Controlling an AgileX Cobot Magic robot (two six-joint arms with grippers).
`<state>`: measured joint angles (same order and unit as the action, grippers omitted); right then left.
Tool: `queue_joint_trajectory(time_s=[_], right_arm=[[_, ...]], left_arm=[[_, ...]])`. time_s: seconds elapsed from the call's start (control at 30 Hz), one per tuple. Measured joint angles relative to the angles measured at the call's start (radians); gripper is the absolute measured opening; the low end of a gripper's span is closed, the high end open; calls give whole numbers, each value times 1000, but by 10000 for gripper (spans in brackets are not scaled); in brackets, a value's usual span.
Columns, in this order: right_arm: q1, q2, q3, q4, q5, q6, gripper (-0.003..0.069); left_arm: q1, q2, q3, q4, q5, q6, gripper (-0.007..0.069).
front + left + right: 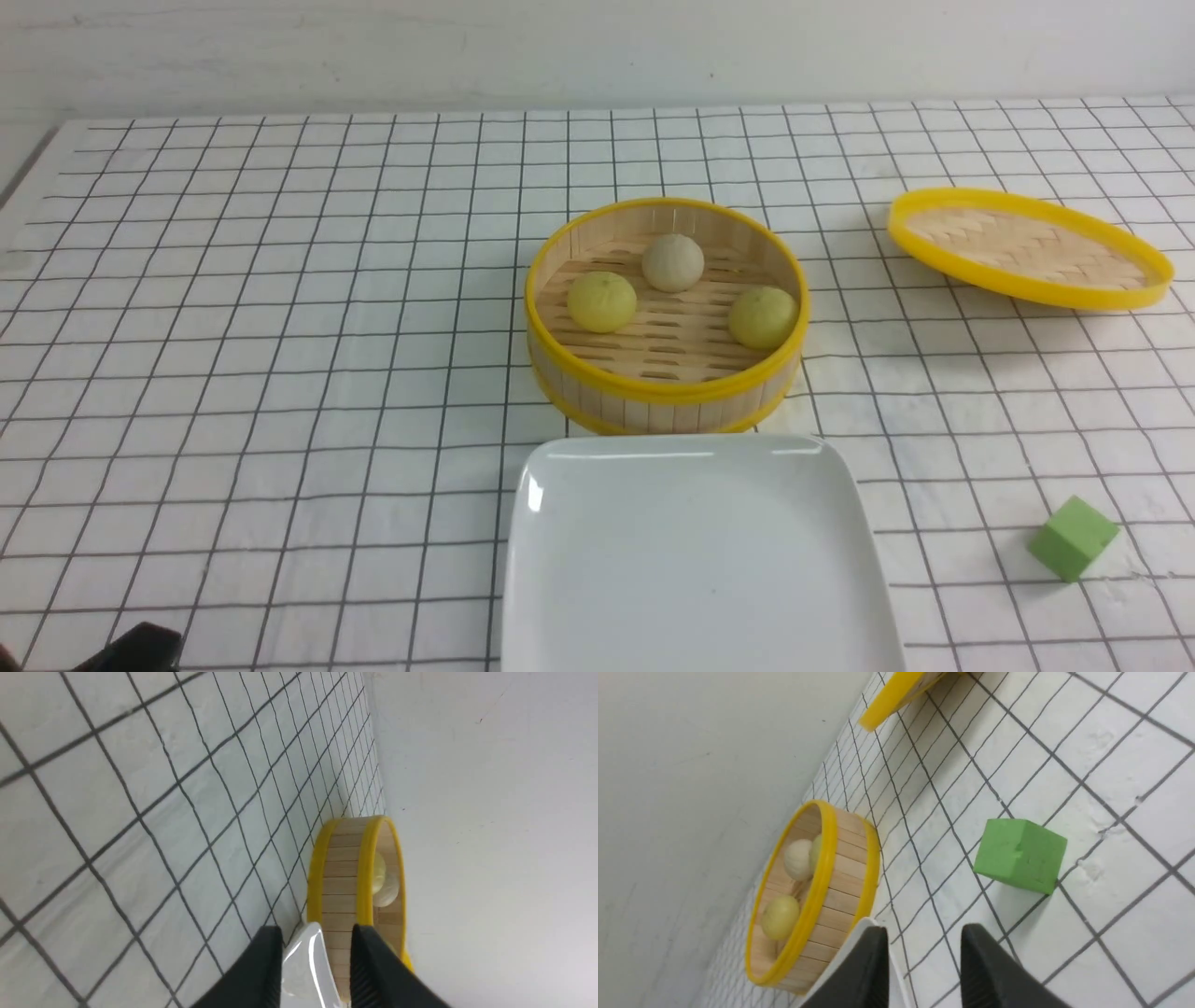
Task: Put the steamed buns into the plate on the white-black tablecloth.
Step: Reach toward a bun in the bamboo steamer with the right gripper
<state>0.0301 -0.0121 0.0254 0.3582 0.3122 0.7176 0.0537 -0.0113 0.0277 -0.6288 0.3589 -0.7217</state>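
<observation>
Front view: three steamed buns [672, 263] sit inside the round yellow-rimmed steamer [665, 392], two yellowish, one beige, and right in front of it lies the big white plate [700, 560], bare, on the white-black tablecloth [280, 392]! Over to the right, the woven lid [1027, 247] rests tilted, with a green cube [1074, 539] nearer the camera.

Left wrist view now: the left gripper [316, 942] has its fingers spread, nothing between them but a look at the plate's corner and the steamer beyond.

Right wrist view: the right gripper [924, 947] is parted too, gripping nothing, cube and bun-filled steamer both in sight!
</observation>
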Motion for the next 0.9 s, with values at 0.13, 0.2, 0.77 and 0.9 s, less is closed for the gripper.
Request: queue_joint_trajectory(time_s=[0.13,0.2,0.77,0.9], right_arm=[[0,0,-58,-24,-44,-17,197],[0,8,-142,-97,-33,-61,144],[5,1012,-760,-192,598,-593,19],[60,1172,-837,-13,538,-773,94]], left_arm=[[0,0,0,-71,-96,5,241],[0,0,-11,-97,-113,48,241],[0,817,-676,154,655,775,2],[0,896,-695,120,645,850,2]])
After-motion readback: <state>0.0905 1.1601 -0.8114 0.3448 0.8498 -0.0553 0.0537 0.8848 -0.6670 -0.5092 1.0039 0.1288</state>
